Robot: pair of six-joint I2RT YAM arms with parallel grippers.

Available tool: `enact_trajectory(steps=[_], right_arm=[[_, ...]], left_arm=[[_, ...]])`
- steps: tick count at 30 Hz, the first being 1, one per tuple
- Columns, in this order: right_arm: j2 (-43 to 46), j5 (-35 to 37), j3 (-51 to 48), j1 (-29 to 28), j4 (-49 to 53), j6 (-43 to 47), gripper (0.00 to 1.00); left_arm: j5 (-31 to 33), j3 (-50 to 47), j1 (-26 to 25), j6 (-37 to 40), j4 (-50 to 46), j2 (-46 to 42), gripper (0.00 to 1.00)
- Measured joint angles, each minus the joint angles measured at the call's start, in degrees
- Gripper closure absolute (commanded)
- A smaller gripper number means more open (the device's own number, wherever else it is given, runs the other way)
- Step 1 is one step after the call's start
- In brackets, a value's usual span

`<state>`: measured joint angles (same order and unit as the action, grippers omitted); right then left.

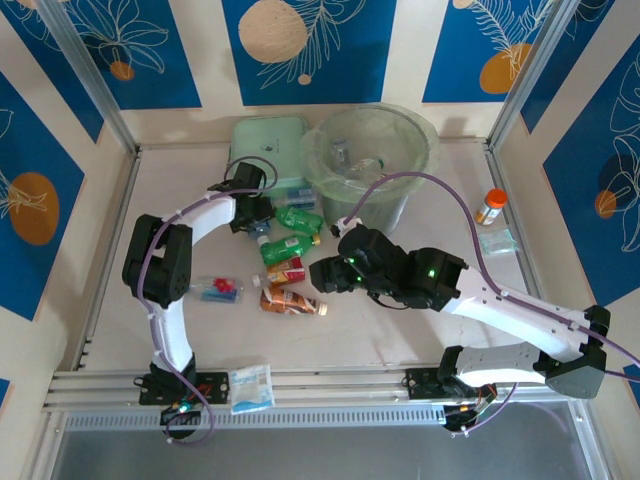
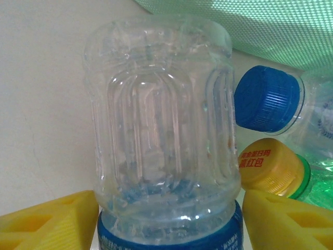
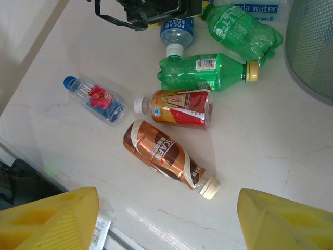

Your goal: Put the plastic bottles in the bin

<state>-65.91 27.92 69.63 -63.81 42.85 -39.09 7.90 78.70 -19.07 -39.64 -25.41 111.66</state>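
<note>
A blue-capped bottle and a yellow-capped bottle crowd just right of my left gripper. Its jaws straddle a clear bottle; I cannot tell whether they grip it. My right gripper hangs with jaws wide above the brown bottle, the bin farther off.

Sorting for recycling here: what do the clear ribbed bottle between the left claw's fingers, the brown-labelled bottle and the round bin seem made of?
The clear ribbed bottle: thin transparent plastic, glossy; you see through its moulded ribs. The brown-labelled bottle: likely plastic under a shiny, crinkled film sleeve with metallic glints. The bin: translucent pale green plastic, seemingly; its wall looks cloudy, not opaque.
</note>
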Motion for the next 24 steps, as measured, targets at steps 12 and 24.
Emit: enact_trajectory(steps=[12,24], right_arm=[[-0.9,0.0,0.0,0.0,0.0,0.0,0.29],[-0.7,0.2,0.0,0.0,0.2,-0.2,0.29]], left_arm=[[-1.2,-1.5,0.2,-0.6,1.1,1.8,0.25],[-2.1,-3.6,0.8,-0.6,2.4,1.2,0.38]])
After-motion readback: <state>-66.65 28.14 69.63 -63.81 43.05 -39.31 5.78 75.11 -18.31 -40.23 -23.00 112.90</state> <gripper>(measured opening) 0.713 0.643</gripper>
